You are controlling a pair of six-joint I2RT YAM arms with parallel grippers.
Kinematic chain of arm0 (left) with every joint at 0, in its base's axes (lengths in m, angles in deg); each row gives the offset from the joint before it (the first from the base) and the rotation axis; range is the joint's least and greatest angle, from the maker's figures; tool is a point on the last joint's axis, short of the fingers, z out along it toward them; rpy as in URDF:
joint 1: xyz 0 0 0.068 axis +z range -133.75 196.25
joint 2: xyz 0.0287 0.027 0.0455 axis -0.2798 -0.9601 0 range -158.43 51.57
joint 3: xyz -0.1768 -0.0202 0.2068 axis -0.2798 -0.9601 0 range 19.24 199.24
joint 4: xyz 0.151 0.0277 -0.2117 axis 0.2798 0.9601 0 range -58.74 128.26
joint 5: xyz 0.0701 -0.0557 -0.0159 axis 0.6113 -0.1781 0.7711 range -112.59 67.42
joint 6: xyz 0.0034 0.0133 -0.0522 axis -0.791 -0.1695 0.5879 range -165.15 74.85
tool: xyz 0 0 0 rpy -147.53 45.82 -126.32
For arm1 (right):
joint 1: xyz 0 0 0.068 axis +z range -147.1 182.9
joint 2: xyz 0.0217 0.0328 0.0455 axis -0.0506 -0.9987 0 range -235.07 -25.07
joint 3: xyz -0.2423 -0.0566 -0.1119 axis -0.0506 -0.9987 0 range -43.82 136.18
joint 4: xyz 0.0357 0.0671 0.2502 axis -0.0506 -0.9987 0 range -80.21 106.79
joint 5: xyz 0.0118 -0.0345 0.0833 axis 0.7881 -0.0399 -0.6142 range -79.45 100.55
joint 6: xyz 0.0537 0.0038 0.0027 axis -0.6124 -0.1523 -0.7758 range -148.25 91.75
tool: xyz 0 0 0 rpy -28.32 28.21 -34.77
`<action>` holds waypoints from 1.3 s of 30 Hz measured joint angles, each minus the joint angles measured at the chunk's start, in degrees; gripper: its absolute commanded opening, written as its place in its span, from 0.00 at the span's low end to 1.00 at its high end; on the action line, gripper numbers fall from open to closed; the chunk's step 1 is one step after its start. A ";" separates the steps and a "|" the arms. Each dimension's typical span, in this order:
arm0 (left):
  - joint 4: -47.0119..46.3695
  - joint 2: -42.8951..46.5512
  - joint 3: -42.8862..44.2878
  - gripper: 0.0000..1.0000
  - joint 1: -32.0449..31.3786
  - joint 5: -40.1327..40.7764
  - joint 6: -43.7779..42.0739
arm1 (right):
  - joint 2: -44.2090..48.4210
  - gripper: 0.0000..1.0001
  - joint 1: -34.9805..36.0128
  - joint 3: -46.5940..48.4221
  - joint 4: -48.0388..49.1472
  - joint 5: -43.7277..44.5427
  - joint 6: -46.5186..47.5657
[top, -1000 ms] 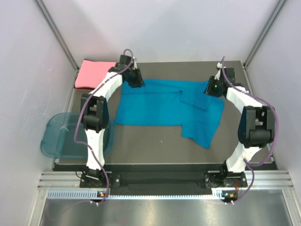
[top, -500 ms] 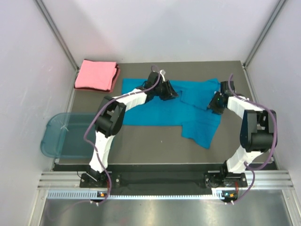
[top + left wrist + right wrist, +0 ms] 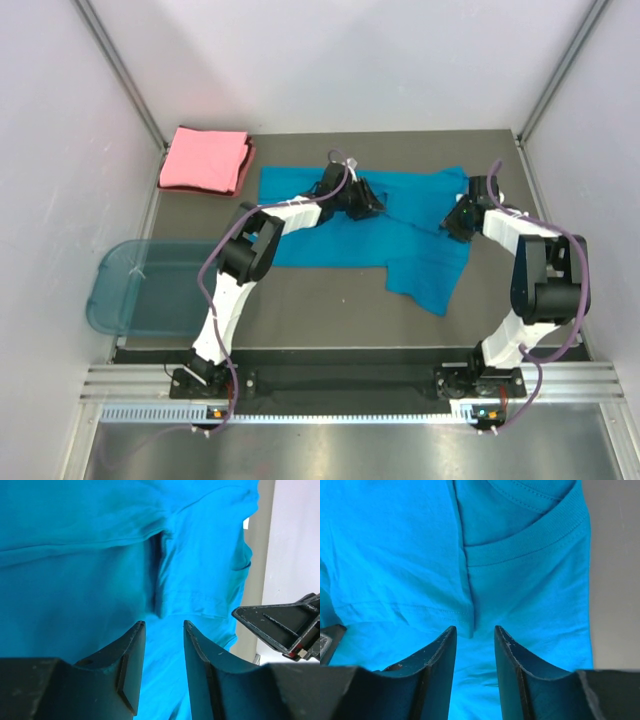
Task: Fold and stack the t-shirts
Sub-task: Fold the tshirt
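The teal-blue t-shirt (image 3: 340,240) lies spread on the dark table, partly folded, with one end reaching toward the front right. The salmon-pink t-shirt (image 3: 205,160) lies folded at the back left corner. My left gripper (image 3: 372,200) is open just above the middle back part of the teal shirt (image 3: 90,580), its jaws (image 3: 162,625) facing a folded sleeve edge. My right gripper (image 3: 455,222) is open over the shirt's right part (image 3: 395,555), its jaws (image 3: 475,628) near a hem corner below the collar (image 3: 530,540). Neither holds cloth.
A translucent blue plastic tub (image 3: 150,290) sits at the table's left edge, partly off the mat. White walls close in on the left, back and right. The right gripper's body (image 3: 280,627) shows in the left wrist view, close by.
My left gripper has swung from the shirt's back left corner rightward to its middle. My right gripper has moved a little nearer and lower over the shirt's right part.
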 measured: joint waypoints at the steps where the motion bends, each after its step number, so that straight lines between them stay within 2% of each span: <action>1: -0.09 -0.09 0.17 0.41 -0.07 -0.09 0.04 | 0.00 0.36 0.02 0.00 0.15 -0.02 -0.20; 7: -0.87 -1.33 3.08 0.41 -0.26 -0.44 0.17 | -0.35 0.34 0.02 0.00 1.11 -0.02 -1.20; 21: -1.29 -4.02 4.02 0.41 -0.52 -0.87 1.03 | -2.64 0.30 0.02 -0.74 3.58 -0.11 -3.06; 26: -1.57 -4.72 4.90 0.40 -0.70 -1.22 1.40 | -2.64 0.25 0.02 -1.11 4.63 -0.33 -3.63; 27: -1.55 -4.72 4.96 0.38 -0.72 -1.25 1.42 | -2.64 0.23 0.02 -1.14 4.81 -0.37 -3.74; 29: -1.55 -4.79 4.98 0.32 -0.79 -1.27 1.55 | -2.64 0.13 0.02 -1.14 5.11 -0.55 -3.74; 30: -1.53 -4.83 4.98 0.27 -0.81 -1.27 1.66 | -2.64 0.03 0.02 -1.14 5.27 -0.66 -3.87; 31: -1.46 -4.90 4.98 0.15 -0.83 -1.27 1.75 | -2.64 0.00 0.02 -1.14 5.40 -0.72 -3.82; 35: -1.14 -5.07 5.46 0.00 -0.85 -1.60 1.81 | -2.64 0.00 0.02 -1.14 5.75 -0.92 -3.96; 39: -0.81 -5.20 6.86 0.00 -0.90 -1.75 1.79 | -2.64 0.00 0.02 -1.14 5.84 -1.05 -3.74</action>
